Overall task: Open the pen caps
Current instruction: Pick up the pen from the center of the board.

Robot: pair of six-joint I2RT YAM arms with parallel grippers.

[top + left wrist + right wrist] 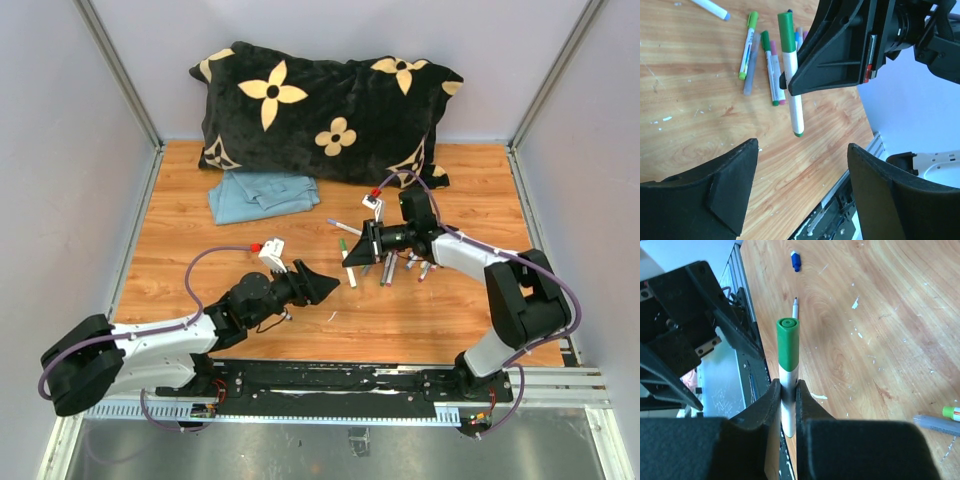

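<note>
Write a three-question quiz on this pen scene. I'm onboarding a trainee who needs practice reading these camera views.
1. True or false: the left end effector is shut on a marker.
2. Multiple choice: what colour is the cap on the pen held by the right end effector? A) blue B) green C) pink
3. Fill in the blank: the right end effector clamps the pen by its white ____, leaving the cap free.

Key: 1 false, it is open and empty; 2 B; 3 barrel.
</note>
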